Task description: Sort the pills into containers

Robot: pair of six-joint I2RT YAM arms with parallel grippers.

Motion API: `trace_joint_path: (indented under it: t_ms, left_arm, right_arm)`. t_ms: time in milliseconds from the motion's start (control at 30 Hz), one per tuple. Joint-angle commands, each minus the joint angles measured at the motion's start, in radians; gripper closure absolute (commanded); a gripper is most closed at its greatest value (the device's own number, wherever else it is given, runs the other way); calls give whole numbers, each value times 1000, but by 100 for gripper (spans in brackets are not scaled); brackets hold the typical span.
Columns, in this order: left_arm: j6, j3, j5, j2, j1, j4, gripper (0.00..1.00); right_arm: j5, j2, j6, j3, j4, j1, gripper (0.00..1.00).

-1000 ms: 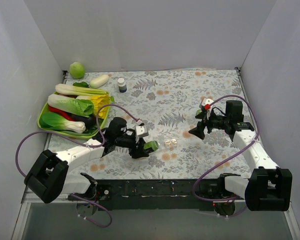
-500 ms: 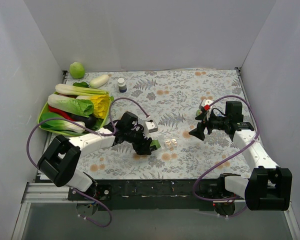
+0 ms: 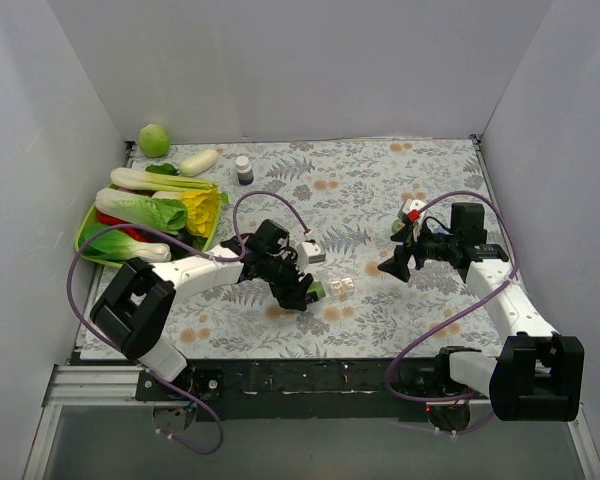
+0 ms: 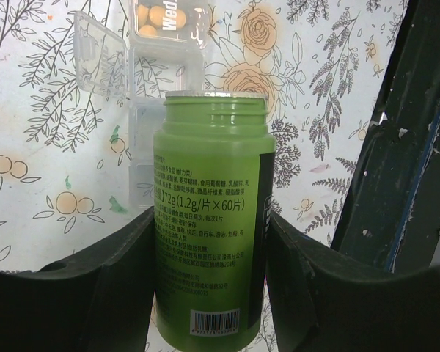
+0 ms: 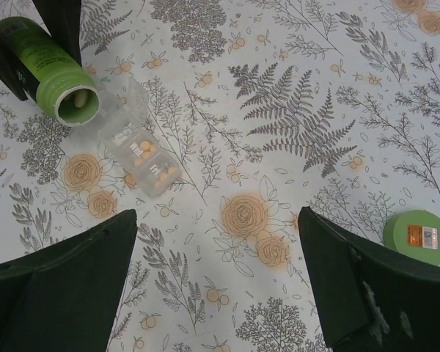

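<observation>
My left gripper (image 3: 302,290) is shut on an uncapped green pill bottle (image 4: 205,147), which lies nearly level with its mouth toward the containers (image 3: 342,286). The containers (image 4: 169,29) are a clear strip just beyond the bottle's mouth. One compartment's lid (image 4: 99,51) stands open, and yellow pills (image 4: 155,15) fill a closed compartment further along. In the right wrist view a pale pill (image 5: 78,99) lies in the bottle's mouth, close to the containers (image 5: 143,158). My right gripper (image 5: 216,293) hangs open over bare cloth to the right of the containers, with nothing between its fingers.
The bottle's green cap (image 5: 418,236) lies on the cloth by my right gripper. A green tray (image 3: 83,240) of vegetables sits at the left. A dark blue white-capped bottle (image 3: 244,170), a white vegetable (image 3: 199,161) and a green round fruit (image 3: 154,139) stand at the back left.
My left gripper has carried the green bottle to the right, up to the containers. The right arm has stayed where it was.
</observation>
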Motion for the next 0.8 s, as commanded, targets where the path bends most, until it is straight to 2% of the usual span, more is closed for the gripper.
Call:
trace_joint_path:
  t_ms: [0,400,767]
  left_arm:
    - [-8,56,1,9,-9,-32,100]
    - [-21,116,-22,64,-25,-78,100]
    - [-22,157,-46,41,-28,-126,100]
  right_arm:
    - [-13,-6,-9,21,-6,-2,2]
    - [-11,0,-9,22,-12,-2,2]
    - [-13,0,-9,22,-14,-4,2]
